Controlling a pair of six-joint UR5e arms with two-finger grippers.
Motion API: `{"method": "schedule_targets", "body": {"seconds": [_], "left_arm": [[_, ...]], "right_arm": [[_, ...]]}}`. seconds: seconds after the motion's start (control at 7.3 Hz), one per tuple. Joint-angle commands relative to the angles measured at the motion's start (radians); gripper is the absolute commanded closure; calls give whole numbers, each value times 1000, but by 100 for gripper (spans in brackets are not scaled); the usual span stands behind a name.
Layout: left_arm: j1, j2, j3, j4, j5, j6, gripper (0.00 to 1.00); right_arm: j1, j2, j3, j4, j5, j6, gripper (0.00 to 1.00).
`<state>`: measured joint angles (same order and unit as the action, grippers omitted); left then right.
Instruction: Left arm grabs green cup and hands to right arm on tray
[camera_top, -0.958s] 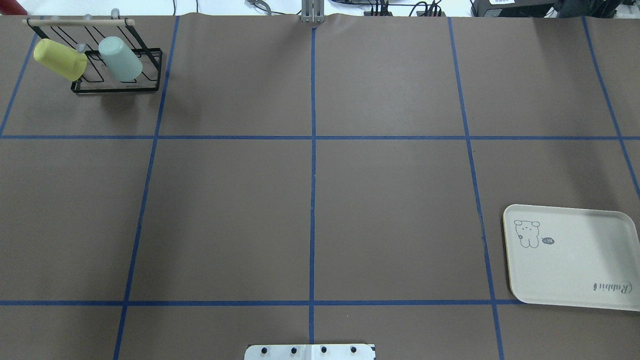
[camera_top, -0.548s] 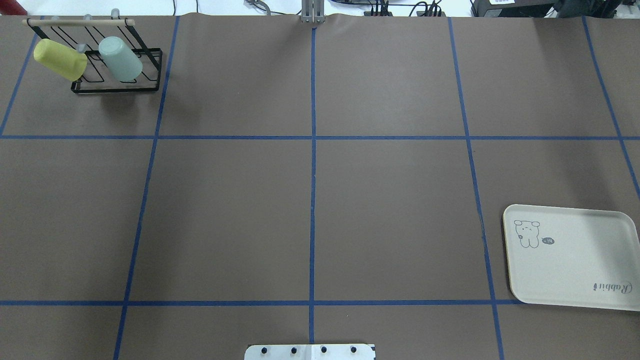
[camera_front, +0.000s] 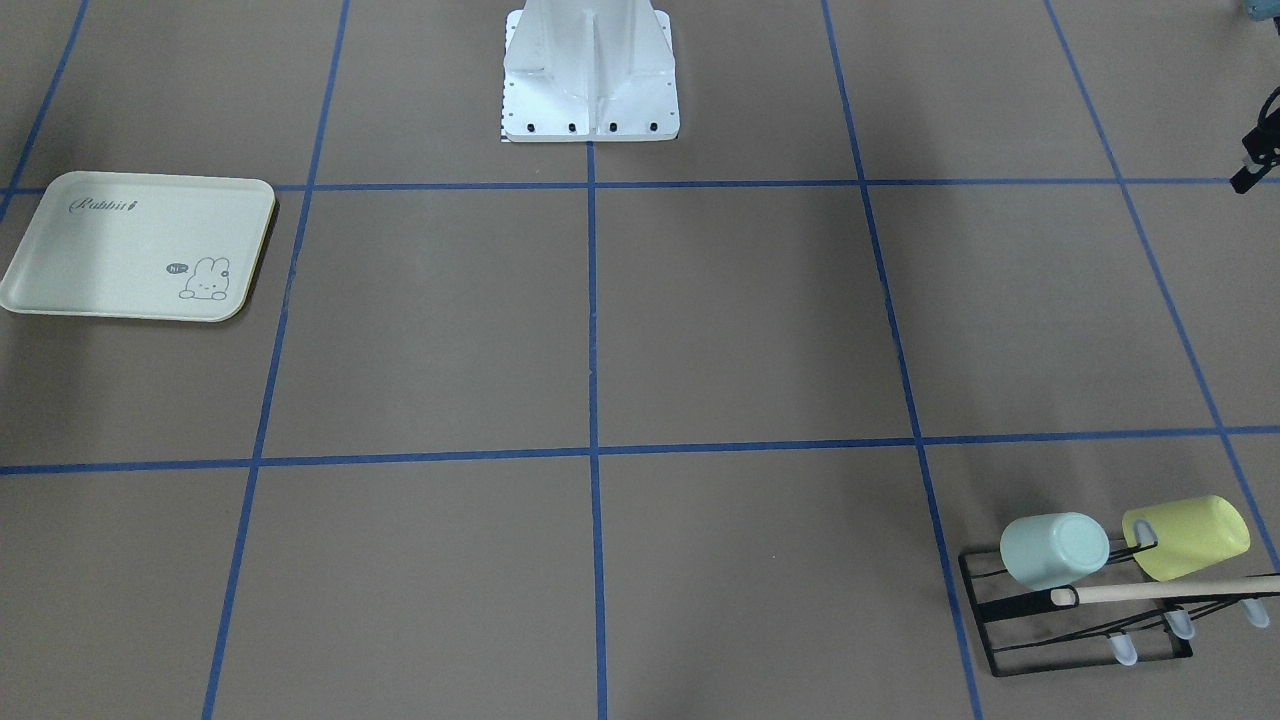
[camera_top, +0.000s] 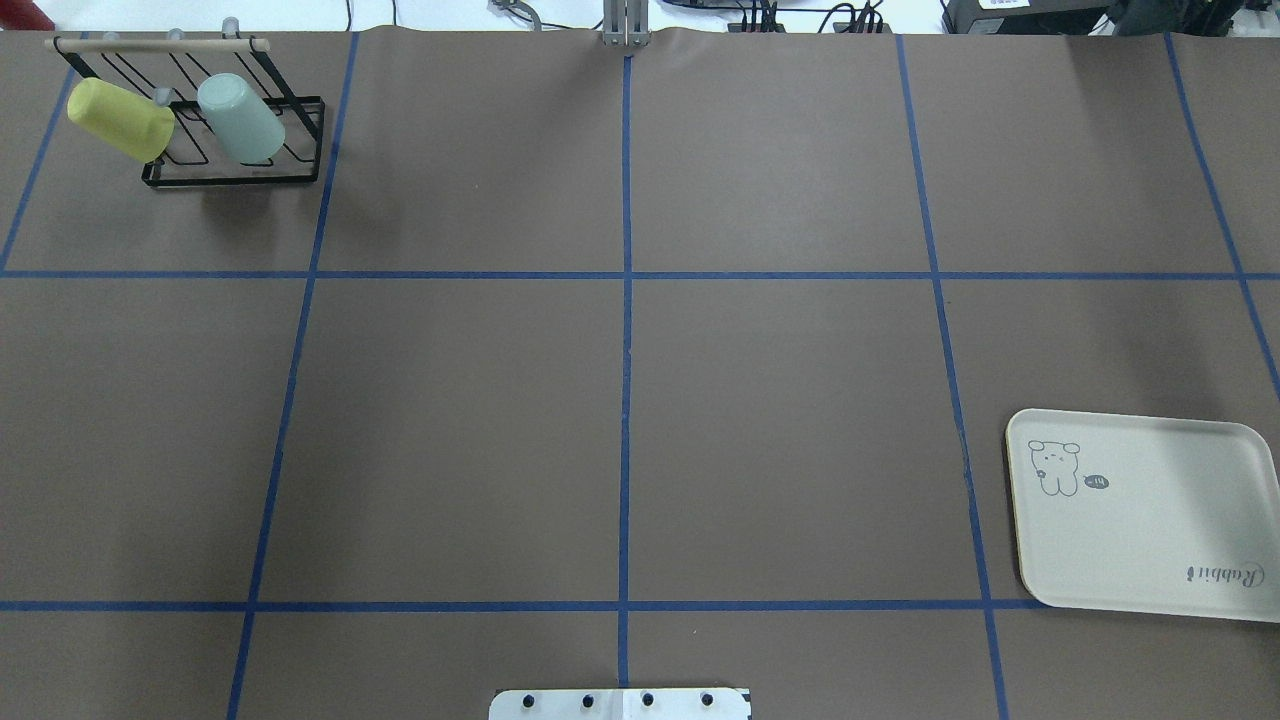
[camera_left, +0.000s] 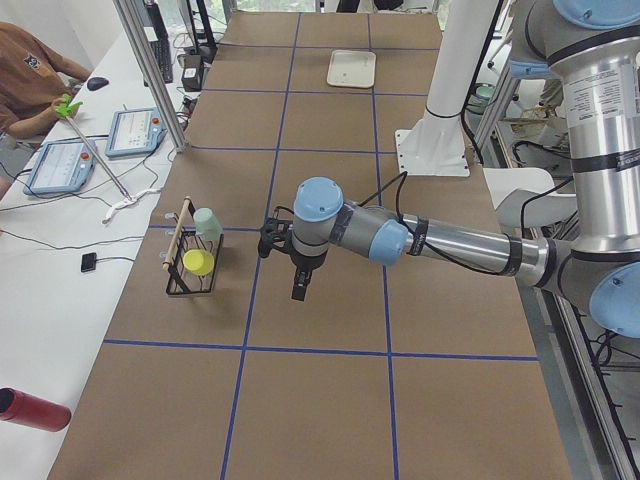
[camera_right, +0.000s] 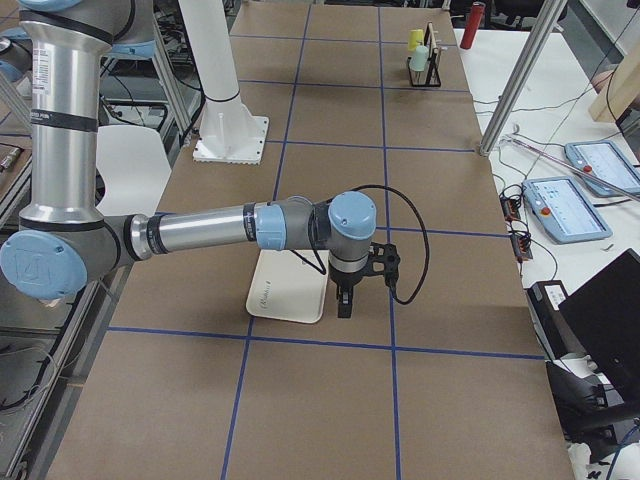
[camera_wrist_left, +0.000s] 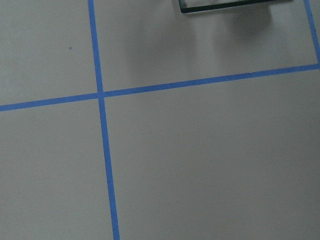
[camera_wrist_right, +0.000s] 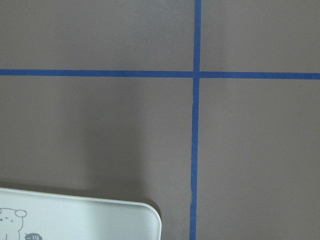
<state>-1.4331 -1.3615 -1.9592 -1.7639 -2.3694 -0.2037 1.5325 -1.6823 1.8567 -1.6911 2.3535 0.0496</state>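
The pale mint green cup (camera_top: 240, 118) rests mouth-down and tilted on a black wire rack (camera_top: 235, 178) at the table's far left corner; it also shows in the front view (camera_front: 1055, 548) and the left side view (camera_left: 207, 222). The cream tray (camera_top: 1150, 530) lies near right, also in the right wrist view (camera_wrist_right: 75, 220). The left gripper (camera_left: 299, 292) points down over bare table a little way from the rack. The right gripper (camera_right: 343, 308) hangs beside the tray's corner (camera_right: 285, 295). Both grippers are open.
A yellow-green cup (camera_top: 120, 120) sits on the same rack, left of the green one. The rack has a wooden bar (camera_top: 155, 45). The robot's base plate (camera_top: 620, 705) is at the near middle edge. An operator (camera_left: 30, 80) sits beyond the table's far side.
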Motion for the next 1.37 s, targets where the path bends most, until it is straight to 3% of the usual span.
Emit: {"method": "schedule_targets", "body": {"seconds": [0.0, 0.41, 0.68, 0.96, 1.23], "left_arm": [[64, -118, 22, 47, 18, -149, 0], [141, -377, 54, 273, 47, -187, 0], [183, -593, 243, 330, 102, -187, 0], [226, -736, 386, 330, 113, -254, 0], [278, -830, 518, 302, 189, -319, 0]], "right_arm": [[-3, 3, 7, 5, 0, 4, 0], [-43, -48, -11, 261, 3, 13, 0], [-55, -50, -31, 272, 1, 10, 0], [-67, -50, -37, 284, 0, 12, 0], [-71, -48, -43, 284, 0, 15, 0]]}}
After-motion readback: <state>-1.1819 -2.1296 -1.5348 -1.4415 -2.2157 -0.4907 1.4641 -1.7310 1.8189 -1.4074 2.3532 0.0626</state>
